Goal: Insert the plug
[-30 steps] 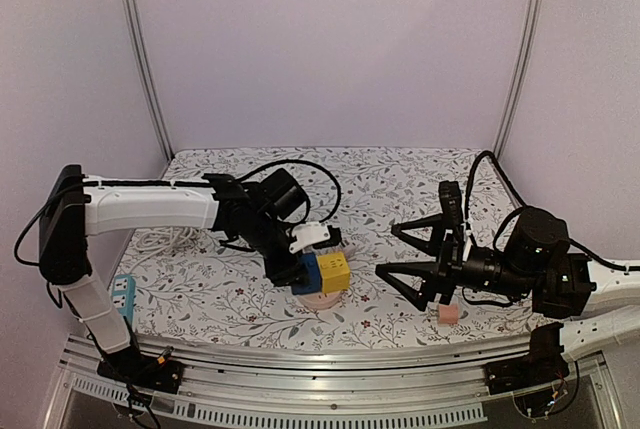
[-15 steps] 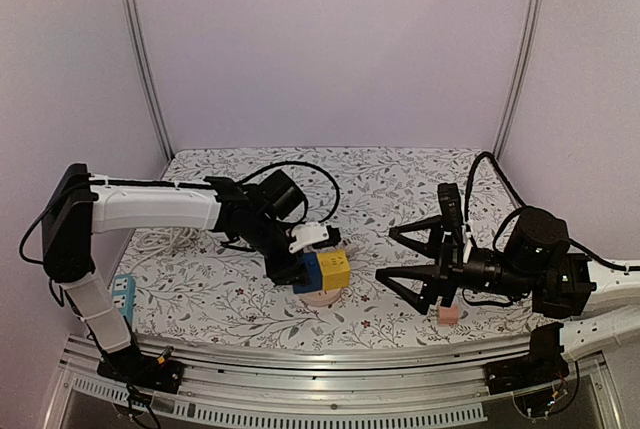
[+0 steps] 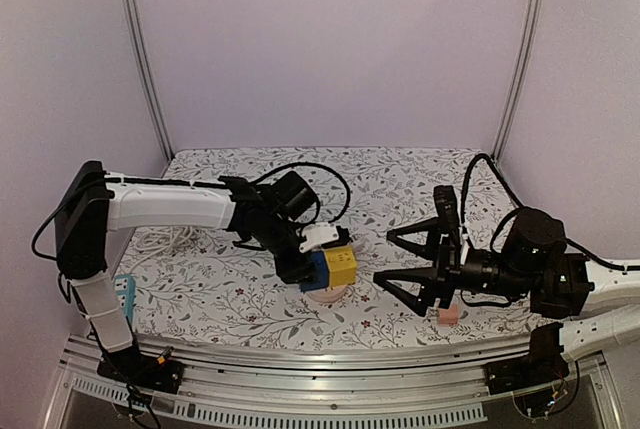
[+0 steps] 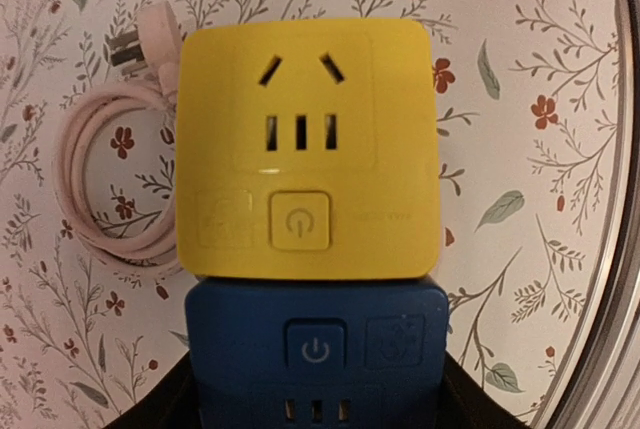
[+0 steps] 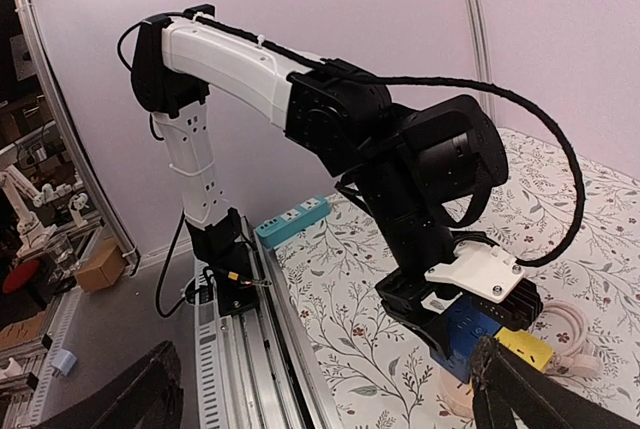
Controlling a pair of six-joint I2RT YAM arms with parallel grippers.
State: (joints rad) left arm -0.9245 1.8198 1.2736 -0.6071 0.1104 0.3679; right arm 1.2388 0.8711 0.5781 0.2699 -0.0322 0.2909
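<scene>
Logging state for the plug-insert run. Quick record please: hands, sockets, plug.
left hand: shut on blue socket cube
right hand: open, holding nothing, apart from the cubes
yellow socket cube: touching the blue one, slots empty
plug: pink, prongs bare, lying on the cloth beside the yellow cube, not inserted
cable: pink, coiled next to the yellow cube
</scene>
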